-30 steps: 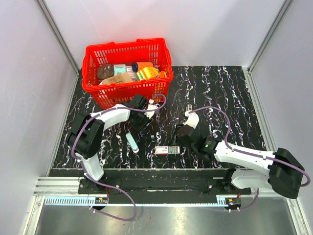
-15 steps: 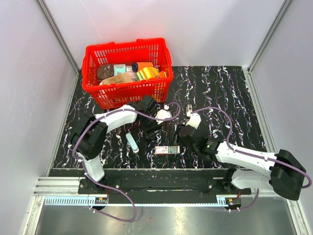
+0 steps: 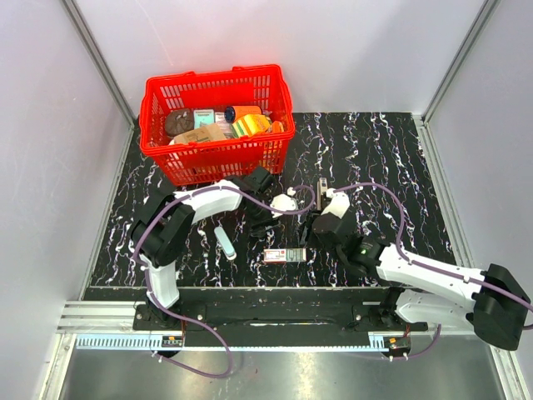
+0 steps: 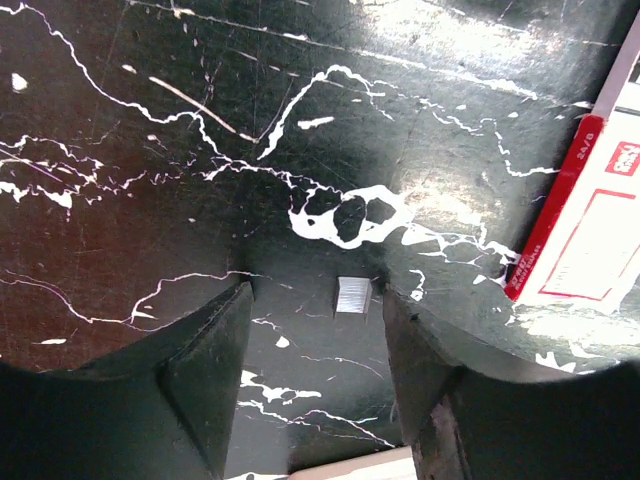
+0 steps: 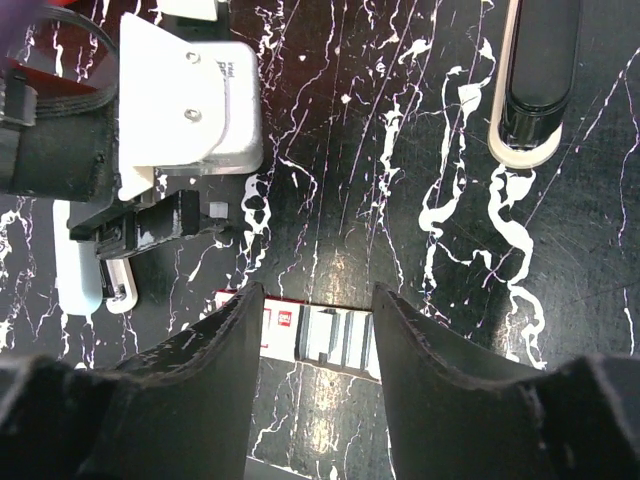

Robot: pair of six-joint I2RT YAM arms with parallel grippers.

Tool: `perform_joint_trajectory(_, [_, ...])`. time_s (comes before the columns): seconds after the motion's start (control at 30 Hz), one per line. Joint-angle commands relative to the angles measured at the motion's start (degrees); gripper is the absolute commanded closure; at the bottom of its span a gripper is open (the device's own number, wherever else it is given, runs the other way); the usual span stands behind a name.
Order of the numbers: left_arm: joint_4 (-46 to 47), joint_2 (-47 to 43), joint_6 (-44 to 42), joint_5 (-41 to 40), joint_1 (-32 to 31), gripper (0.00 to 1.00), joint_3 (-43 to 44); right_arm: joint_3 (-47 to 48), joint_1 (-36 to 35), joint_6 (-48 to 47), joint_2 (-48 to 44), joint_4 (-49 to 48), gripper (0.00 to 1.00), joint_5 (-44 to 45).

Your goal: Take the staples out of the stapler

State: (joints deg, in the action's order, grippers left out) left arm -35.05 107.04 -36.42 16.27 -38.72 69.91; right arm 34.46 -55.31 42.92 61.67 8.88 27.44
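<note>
The left arm has swung right toward mid-frame since the earlier view. Its claw (image 4: 315,305) gapes wide and empty astride a small silvery block (image 4: 353,297). The right claw (image 5: 317,300), equally wide and empty, hangs over the box (image 5: 335,340). The stapler (image 3: 322,190) lies at centre, just above the right claw.

A robot lab's test cell: plain pale panel walls (image 3: 375,50) in aluminium framing (image 3: 98,60) enclose a black marbled table (image 3: 391,167), red basket (image 3: 191,162) of props at the back, just left of centre.
</note>
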Motion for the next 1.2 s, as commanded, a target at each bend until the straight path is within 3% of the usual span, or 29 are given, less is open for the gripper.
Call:
perform_joint_trajectory(0.0, [-0.2,0.6,-2.2,-2.4,-0.6,0.44,1.0,-0.1,0.6,0.1,-1.9,-1.0,0.48,2.4])
perform_joint_trajectory(0.27, [0.1,1.3,-0.8,-1.7,-1.2,0.53,1.7,-0.1,0.6,0.0,-1.7,-1.3,0.53,1.6])
perform_joint_trajectory(0.93, [-0.6,1.8,2.8,-1.8,-1.4,0.49,1.4,-0.3,0.7,-0.1,-0.9,-2.1,0.56,0.5])
perform_joint_trajectory(1.17, [-0.5,2.2,2.9,-2.6,-1.4,0.61,1.4,-0.3,0.6,-0.2,-1.0,-2.1,0.56,0.4])
